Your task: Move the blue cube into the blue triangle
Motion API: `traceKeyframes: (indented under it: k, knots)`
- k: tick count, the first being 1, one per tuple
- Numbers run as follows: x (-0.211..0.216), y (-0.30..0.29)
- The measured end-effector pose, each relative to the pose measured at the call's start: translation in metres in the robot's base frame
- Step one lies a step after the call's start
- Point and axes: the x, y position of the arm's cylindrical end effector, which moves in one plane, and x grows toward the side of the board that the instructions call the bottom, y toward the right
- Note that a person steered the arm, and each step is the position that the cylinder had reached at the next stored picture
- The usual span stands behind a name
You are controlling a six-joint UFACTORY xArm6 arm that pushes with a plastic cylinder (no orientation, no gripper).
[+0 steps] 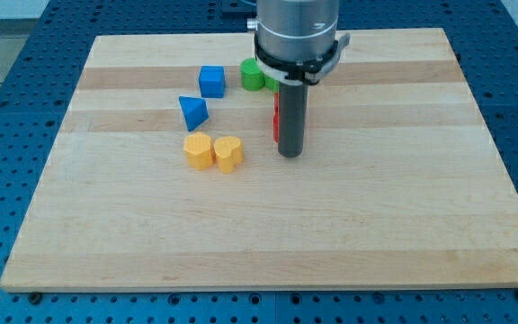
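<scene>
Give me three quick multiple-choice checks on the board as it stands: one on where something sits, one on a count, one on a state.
1. Where is the blue cube relative to the blue triangle?
A. toward the view's top, slightly to the right
B. toward the view's bottom
C. far off at the view's right edge

2. How many yellow blocks are on the wooden board?
A. one
B. two
C. four

3. Is my tip touching the blue cube?
A. yes, pressed against it
B. no, it stands apart at the view's right
C. it rests on top of it

Answers:
1. A, the cube lies just above the triangle, with a gap between them.
2. B, two yellow blocks sit side by side below the triangle.
3. B, bare board separates the tip from the cube.
</scene>
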Motion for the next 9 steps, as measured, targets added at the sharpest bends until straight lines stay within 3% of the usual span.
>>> traceKeyframes:
  k: [2, 5, 6, 7, 9]
  knots:
    - [-0.012, 0.120]
    - [-0.160, 0.089]
    - [-0.205, 0.025]
    - [-0.198, -0.060]
    - [-0.097, -0.087]
